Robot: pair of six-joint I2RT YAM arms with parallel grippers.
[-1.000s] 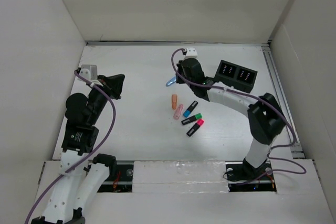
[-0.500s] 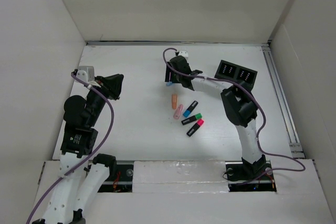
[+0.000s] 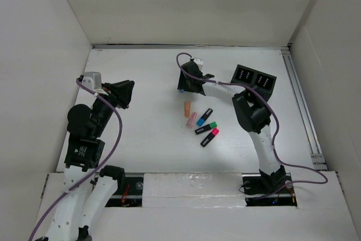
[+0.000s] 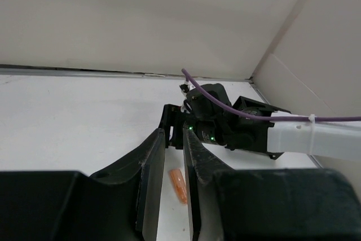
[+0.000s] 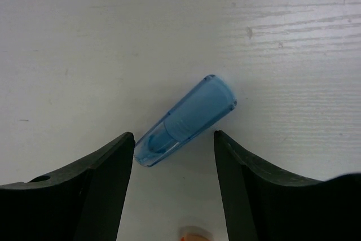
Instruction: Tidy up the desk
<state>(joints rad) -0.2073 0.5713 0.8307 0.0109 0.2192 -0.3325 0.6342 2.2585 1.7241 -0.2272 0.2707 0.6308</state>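
Top external view has the bench filling the floor between the white walls, and as far as I can judge the tidying has barely started. The black organizer box sits near the far right, and whether anything is in it cannot be told. Loose in the middle lie an orange cap, a pale pink piece, a blue-ended marker, a green-ended marker and a pink-ended marker; all of these are left to do.

The right arm reaches left of the box, and in its wrist view its jaws stand apart, one on each side of a clear blue cap that lies slanted on the bench, unclamped. The left arm hangs over the left side, its jaws nearly together with nothing between them.

Against a second ago, the right arm has folded its elbow inward and brought its jaws over the blue cap, which then showed just beside them and is now partly hidden from above. The left arm has scarcely shifted, and the loose pieces lie as they did
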